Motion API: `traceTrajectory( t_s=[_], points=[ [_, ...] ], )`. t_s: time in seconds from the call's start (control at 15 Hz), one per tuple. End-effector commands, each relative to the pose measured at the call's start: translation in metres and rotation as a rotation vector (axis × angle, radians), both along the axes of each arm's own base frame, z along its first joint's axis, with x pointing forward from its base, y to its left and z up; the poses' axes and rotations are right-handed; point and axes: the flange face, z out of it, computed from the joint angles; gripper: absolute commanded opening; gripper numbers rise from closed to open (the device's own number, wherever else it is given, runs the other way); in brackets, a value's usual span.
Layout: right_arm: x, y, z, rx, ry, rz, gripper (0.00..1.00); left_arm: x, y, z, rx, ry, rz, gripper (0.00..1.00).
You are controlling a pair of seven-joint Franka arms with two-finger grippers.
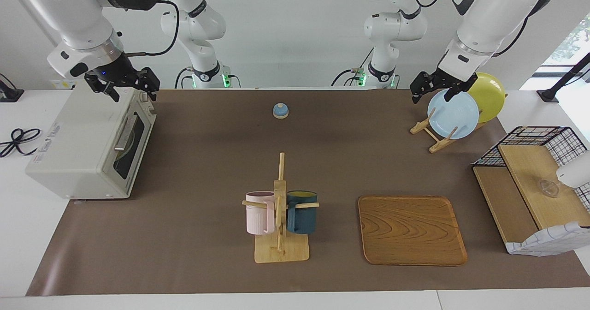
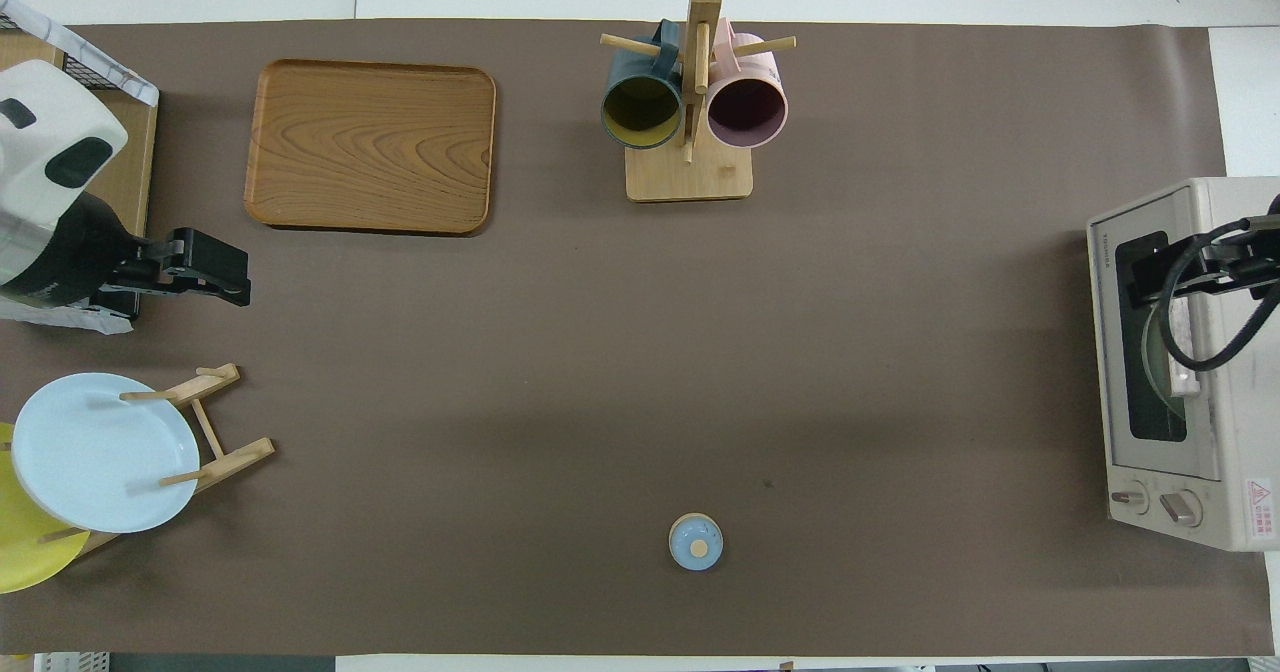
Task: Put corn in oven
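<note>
At the facing view's lower edge stand the rectangular wooden tray (image 1: 411, 229) and the wooden mug tree (image 1: 280, 217) with a pink and a dark blue mug. Mid-left, the boxy off-white toaster oven (image 1: 87, 144) sits door closed — no corn shows. Higher up lies a small blue knobbed lid (image 1: 280, 110). Upper left, the right gripper (image 1: 123, 83) hangs over the oven, jaws apart, empty; upper right, the left gripper (image 1: 438, 87) — also spread, empty — hangs over the pale blue plate (image 1: 452, 114).

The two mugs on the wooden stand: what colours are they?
Pink mug and dark blue mug; clearest in the facing view.
</note>
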Motion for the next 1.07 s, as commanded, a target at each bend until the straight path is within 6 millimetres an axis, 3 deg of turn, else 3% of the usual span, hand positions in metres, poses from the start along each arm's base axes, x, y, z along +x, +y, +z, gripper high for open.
traceTrajectory(
  t_s=[0.0,1.0],
  points=[
    [0.0001,-0.0005,0.0046,0.032,-0.02,-0.012,1.0,-0.0018,0.0027,0.0035,0.017,0.006,-0.002,1.0],
    [0.0046,-0.0004,0.0057,0.033,-0.052,-0.014,1.0,-0.0016,0.0026,0.0036,0.017,0.004,-0.002,1.0]
  ],
)
